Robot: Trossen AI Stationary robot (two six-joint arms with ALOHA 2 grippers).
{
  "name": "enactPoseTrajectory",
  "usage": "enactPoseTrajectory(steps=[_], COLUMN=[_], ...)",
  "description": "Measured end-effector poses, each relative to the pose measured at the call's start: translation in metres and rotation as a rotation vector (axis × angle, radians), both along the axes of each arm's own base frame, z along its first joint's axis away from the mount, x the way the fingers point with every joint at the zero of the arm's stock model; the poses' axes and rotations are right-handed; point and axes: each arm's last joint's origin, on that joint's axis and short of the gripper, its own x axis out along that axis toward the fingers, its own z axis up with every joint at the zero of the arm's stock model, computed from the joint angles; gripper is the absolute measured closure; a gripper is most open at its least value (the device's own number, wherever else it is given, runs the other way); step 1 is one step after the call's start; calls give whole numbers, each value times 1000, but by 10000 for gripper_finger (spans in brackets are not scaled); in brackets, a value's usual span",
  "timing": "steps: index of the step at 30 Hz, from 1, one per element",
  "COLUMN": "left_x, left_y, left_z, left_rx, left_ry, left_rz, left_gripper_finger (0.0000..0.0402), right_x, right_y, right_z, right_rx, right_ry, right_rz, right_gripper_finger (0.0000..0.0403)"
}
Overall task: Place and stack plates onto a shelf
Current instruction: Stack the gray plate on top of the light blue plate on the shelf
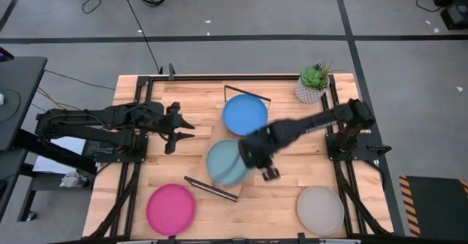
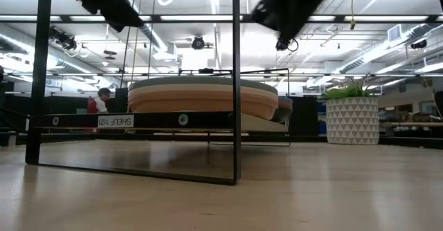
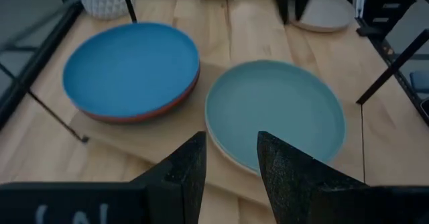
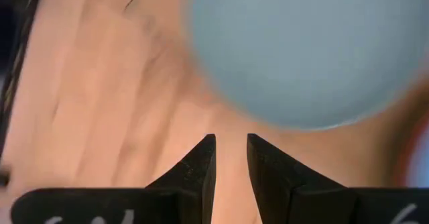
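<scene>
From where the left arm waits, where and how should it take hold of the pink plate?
Probably by the raised rim of the pink plate, on the edge nearest the left end effector, coming from above. The plate lies flat on the table, so only its lip offers a pinch.

Grey floor (image 1: pixel 292 10), bright ceiling lights (image 2: pixel 360 23)

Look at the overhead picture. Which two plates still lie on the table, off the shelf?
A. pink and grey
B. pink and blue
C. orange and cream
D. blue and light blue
A: the pink plate and the grey plate lie on the tabletop near its front edge, while the blue plate and light blue plate top stacks on the shelf.
</scene>
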Motion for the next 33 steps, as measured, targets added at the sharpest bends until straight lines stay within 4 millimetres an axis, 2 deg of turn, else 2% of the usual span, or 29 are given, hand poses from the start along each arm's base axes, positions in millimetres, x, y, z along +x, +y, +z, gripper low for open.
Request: enactPoseTrajectory(steps=[3,6,12,16,22,29,33], left_x=[-1,-1,-1,-2,-2,-2,-2], left_y=[0,0,0,1,1,1,1], left_z=[-2,-2,-2,-3,-3,-3,-3], left_rx=[-14,-29,-30,-15,-10,-9,-9], left_ry=[24,24,27,34,34,34,34], left_rz=[7,17,19,38,39,40,39], left_gripper_finger=[260,260,260,260,260,260,260], right_x=[-17,-36,-68,-91,-121,-133,-134], right_y=[28,52,80,91,104,103,103], right_z=[-16,-32,-57,-76,-108,-127,-135], right_rx=[16,-7,-60,-115,-126,-211,-175], right_ry=[112,219,383,472,556,496,487], right_rz=[74,61,-119,-187,-103,-73,-67], right_gripper_finger=[312,312,294,262,233,249,271])
